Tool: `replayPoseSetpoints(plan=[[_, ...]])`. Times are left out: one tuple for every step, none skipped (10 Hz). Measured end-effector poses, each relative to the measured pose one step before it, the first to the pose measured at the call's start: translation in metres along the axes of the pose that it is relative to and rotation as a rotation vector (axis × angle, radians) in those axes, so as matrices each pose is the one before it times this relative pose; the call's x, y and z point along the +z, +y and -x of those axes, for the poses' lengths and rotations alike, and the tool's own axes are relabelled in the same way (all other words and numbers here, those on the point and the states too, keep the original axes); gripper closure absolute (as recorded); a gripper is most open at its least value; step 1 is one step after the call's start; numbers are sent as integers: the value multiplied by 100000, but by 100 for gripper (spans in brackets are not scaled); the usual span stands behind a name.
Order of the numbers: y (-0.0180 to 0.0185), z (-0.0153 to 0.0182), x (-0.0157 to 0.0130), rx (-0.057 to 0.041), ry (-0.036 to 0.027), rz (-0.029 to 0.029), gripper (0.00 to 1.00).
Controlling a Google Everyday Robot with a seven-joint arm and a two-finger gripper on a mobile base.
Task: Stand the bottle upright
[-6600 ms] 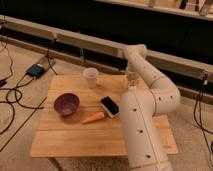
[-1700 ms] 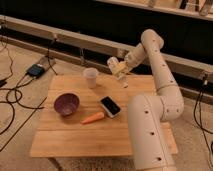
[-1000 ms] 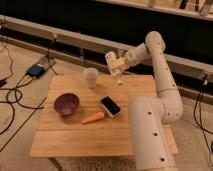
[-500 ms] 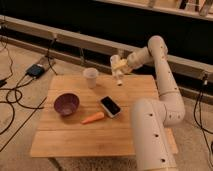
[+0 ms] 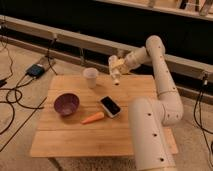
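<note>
The gripper [image 5: 116,66] hung above the table's [image 5: 70,137] far edge, near the middle of that edge, at the end of the arm [image 5: 160,80] that reached up and over from the near right corner. Its fingers were closed on the bottle [image 5: 116,73], which was clear of the tabletop and hung roughly upright, slightly tilted, its lower end pointing down at the wood. The cup [image 5: 90,77] stood upright just to the left of the bottle, close to the far edge. The bowl [image 5: 66,104] sat toward the left edge. The phone [image 5: 110,106] lay near the centre, with the carrot [image 5: 93,118] just beside it on its near side.
</note>
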Motion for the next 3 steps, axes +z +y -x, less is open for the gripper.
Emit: replayPoseSetpoints(plan=[[-415, 176, -61, 6415, -673, -2292, 100], [-322, 160, -11, 6143, -561, -2158, 100], [-217, 199, -42, 6921, -772, -2480, 100]])
